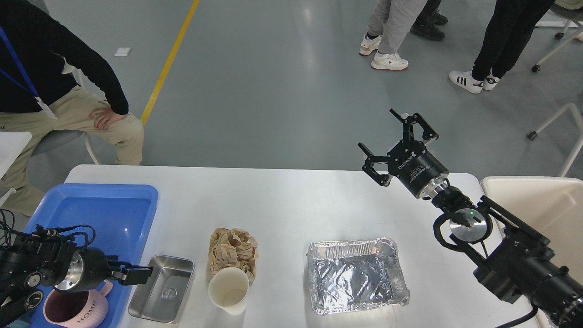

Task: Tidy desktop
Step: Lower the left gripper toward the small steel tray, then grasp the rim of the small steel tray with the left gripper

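Observation:
The white desktop (282, 200) holds a small steel tray (161, 287), a ball of crumpled brown paper (233, 248), a white paper cup (227, 291) just in front of the paper, and an empty foil tray (357, 275). My left gripper (136, 275) is low at the blue tray's right edge, its tip at the steel tray's left rim. Its fingers merge into one dark block. My right gripper (376, 129) is open and empty, raised over the table's far right edge and pointing away.
A blue plastic tray (109, 209) at the left holds a pink mug (75, 310) under my left wrist. A cream bin (537, 205) stands at the right of the table. A person sits at the far left, and others stand on the floor behind.

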`<state>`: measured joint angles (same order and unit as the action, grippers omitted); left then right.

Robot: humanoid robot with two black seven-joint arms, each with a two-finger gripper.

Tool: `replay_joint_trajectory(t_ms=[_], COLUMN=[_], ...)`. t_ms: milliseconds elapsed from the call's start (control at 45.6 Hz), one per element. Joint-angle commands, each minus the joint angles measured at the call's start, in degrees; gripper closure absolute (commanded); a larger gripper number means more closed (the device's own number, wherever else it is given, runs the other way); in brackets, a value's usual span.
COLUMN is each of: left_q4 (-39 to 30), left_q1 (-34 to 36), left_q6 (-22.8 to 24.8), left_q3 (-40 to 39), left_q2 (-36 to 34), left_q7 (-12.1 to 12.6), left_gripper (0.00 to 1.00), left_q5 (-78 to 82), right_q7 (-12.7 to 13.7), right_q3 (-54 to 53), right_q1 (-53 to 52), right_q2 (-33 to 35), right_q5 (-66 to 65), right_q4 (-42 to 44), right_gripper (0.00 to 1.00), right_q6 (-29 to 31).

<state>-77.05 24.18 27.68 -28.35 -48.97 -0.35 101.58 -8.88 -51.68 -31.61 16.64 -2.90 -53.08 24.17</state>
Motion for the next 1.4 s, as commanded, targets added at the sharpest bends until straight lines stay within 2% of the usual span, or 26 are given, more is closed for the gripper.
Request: replay_joint_trajectory(t_ms=[0,132,417,570,701,1008,1381], left_q4=[0.9,0.9,2.0,3.0,4.1,5.2,7.7], left_q1=[0.0,0.2,0.0,0.0,0.2,0.1,0.2], left_q6=[-0.1,-0.1,-0.3,-0.4,-0.3,-0.7,-1.6], left_q3=[0.1,0.2,0.4,0.5,0.6,0.6,0.5], left_q2=[0.6,1.7,2.4,3.0,3.9,4.0,4.1], left_q7=[-0.4,-1.9,-2.9,-5.1,-8.0,-11.1,-12.2], left_gripper=[0.03,0.03,0.03,0.03,0.04,0.07,0.09], left_q5=[0.0,0.3,0.6,1.5,2.9,6.2,7.5], right_q7=[0.0,0.0,0.0,0.0,0.0,0.0,0.0], right_q3=[0.0,0.0,0.0,-0.1,0.0,0.0,0.0], right_q1=[0.1,0.1,0.3,0.3,0.3,0.3,0.5], right_q2=[0.4,0.5,0.8,0.8,0.8,0.8,0.8], right_q5=[0.0,0.0,0.0,0.0,0.0,0.0,0.0], right_q4=[0.0,0.0,0.0,0.0,0.0,0.0,0.0], right_gripper=[0.00,0.00,0.00,0.00,0.00,0.00,0.00], right_q6=[0.1,0.2,0.3,0.3,0.3,0.3,0.3])
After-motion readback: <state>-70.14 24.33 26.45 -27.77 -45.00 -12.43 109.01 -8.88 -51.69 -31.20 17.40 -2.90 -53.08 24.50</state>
